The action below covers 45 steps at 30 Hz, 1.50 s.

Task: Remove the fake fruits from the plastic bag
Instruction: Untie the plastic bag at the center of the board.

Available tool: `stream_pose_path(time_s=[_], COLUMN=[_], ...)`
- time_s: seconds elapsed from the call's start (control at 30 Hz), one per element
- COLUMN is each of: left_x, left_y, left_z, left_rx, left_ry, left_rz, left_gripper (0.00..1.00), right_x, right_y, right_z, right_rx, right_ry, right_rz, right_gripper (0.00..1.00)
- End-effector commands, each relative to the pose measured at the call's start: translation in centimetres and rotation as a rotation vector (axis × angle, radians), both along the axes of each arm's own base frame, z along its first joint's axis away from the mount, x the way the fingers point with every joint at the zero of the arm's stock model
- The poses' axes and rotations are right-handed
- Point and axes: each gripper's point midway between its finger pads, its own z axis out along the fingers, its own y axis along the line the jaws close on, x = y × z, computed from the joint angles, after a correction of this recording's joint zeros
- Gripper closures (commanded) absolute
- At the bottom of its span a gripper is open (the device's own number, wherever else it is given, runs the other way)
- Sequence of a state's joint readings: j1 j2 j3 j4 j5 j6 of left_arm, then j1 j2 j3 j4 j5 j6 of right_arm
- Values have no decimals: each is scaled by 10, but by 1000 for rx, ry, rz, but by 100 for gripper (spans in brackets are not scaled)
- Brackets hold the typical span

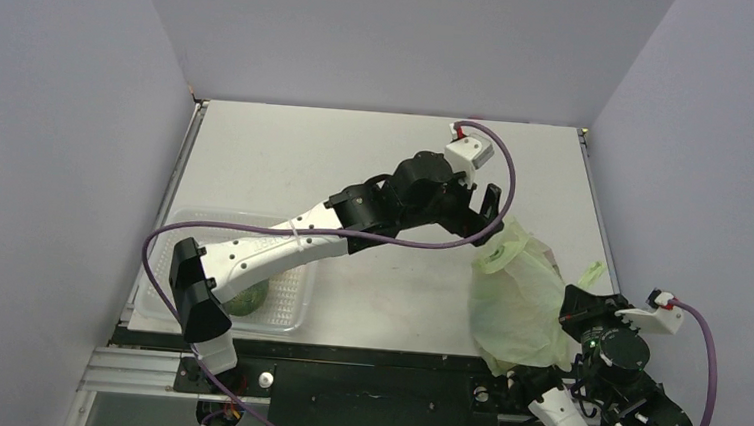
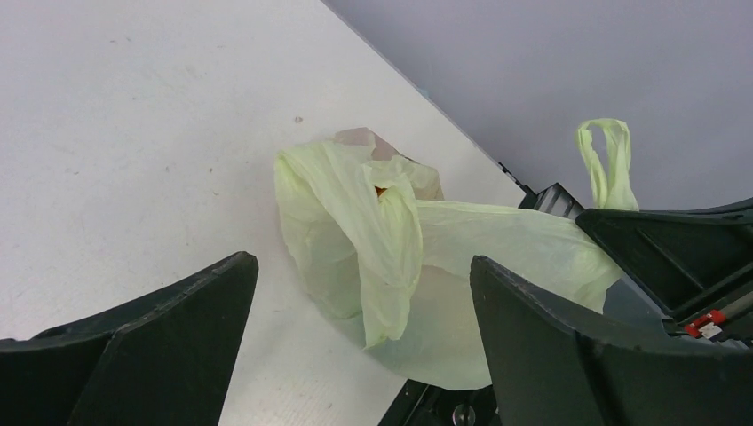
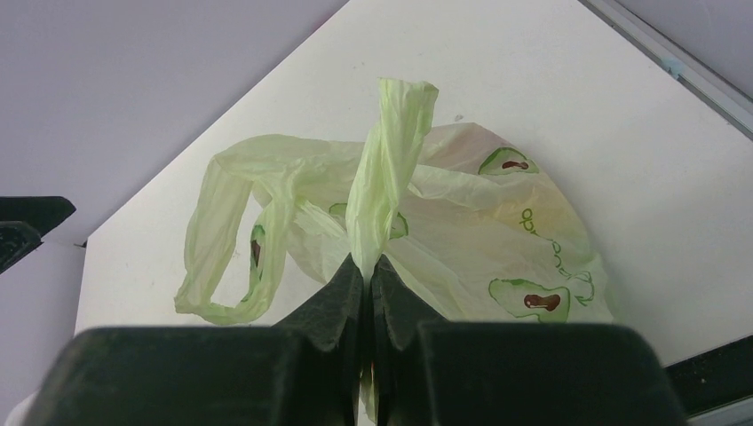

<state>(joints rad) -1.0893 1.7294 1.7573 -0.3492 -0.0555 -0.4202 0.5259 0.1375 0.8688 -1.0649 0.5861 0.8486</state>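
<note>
**Pinching a handle loop (image 3: 386, 160) with the right hand (image 3: 367, 266), left hand (image 2: 362, 266) poised over the plastic bag (image 1: 517, 303)**

The right hand is closed tight. Its fingers meet on the twisted strip of the handle loop, which rises straight up out of the pinch. The rest of the plastic bag spreads over the tabletop (image 1: 357, 161) just beyond and below that hand, and a second loop (image 3: 222, 248) sags free to one side of the pinch.

The left hand is wide open and holds nothing. The bag lies directly ahead of it and lower, framed between its two fingers. The bag's long axis runs from the left hand away toward the right hand. Since the right hand is busy holding, the left looks the likelier one to reach in.

In a gap in the folds facing the left hand an orange glint shows, probably one of the fake fruits (image 2: 382, 190). Any others are hidden. Behind the left hand, beneath its arm, a basket (image 1: 291, 312) holds a round green thing (image 1: 247, 299), possibly a fruit.

The bag carries avocado pictures (image 3: 524, 299) and pale green lettering (image 3: 543, 248) that is too crumpled to read.
</note>
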Motion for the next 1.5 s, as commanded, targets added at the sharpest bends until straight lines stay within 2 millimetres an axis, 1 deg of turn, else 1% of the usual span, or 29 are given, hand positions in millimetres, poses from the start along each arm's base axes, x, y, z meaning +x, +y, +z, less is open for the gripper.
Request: stream_pose_path(time_s=[0.0,0.13,0.17,0.2,0.23,0.27,0.3,0.33,0.37,0.4,0.43,0.53,0.57,0.67,0.7,0.73,0.77,0.8,0.83,0.87,0.9,0.93,0.97,1.0,1.13,1.2,1.23,1.3,1.47], left_x=[-7,-17,-21,-22,-25,-27,-28,-31,-31,-39,-37,-39,-29,-2,6,19,32,46,54,69,73,87,91,101,124,136,145,157,170], left_y=[-6,-28,-34,-40,-45,-51,-56,-63,-68,-78,-85,-112,-111,-106,-109,-104,-111,-118,-118,-129,-127,-138,-139,-145,-144,-138,-134,-126,-120], left_z=[-21,-49,-62,-60,-73,-66,-79,-69,-78,-62,-59,6,28,93,93,114,112,99,111,84,103,73,78,57,30,18,4,-5,-22], left_rx=[53,103,127,120,145,129,154,131,143,94,52,-275,-389,-755,-816,-910,-971,-1015,-1067,-1076,-1129,-1116,-1136,-1117,-1086,-1064,-1047,-1045,-1035], left_ry=[13,58,78,81,103,108,136,144,172,190,235,335,421,453,536,529,609,691,711,800,798,859,860,886,877,863,866,859,859], left_rz=[6,-17,-24,-29,-35,-47,-48,-74,-82,-141,-153,-281,-260,-283,-269,-261,-234,-214,-212,-177,-200,-162,-161,-124,-20,32,73,110,150], left_gripper=[11,16,21,25,42,54,83,91,100,100,100,100,100,100,100,100,100,100,100,100,100,100,100,100,100,100,100,100,100], right_x=[2,1,0,0,0,-1,-1,-2,-2,-2,-2,-1,-2,-4,-3,-6,-5,-9,-9,-14,-15,-19,-21,-27,-43,-55,-64,-82,-117], right_y=[4,4,4,4,4,4,5,5,6,6,9,17,20,36,42,53,60,72,78,87,91,98,102,112,131,138,143,149,146], right_z=[3,4,4,4,4,3,3,3,3,3,2,-4,-8,-16,-18,-19,-20,-22,-24,-26,-30,-34,-39,-44,-58,-48,-43,-26,5], right_rx=[-18,-16,-16,-18,-20,-24,-25,-30,-31,-35,-32,-32,-31,-18,-19,-8,-21,-16,-41,-43,-70,-71,-87,-77,-70,-64,-61,-62,-100], right_ry=[11,4,2,0,1,1,0,-2,-2,-2,-3,6,12,27,29,36,43,54,66,76,96,113,137,158,218,172,146,58,-115], right_rz=[27,31,33,36,39,42,46,51,59,66,81,124,142,228,260,324,367,442,482,548,583,634,668,736,894,974,1034,1134,1253], right_gripper=[100,100,100,100,100,100,100,100,100,100,100,100,100,100,100,100,100,100,100,100,100,100,100,100,100,100,100,100,100])
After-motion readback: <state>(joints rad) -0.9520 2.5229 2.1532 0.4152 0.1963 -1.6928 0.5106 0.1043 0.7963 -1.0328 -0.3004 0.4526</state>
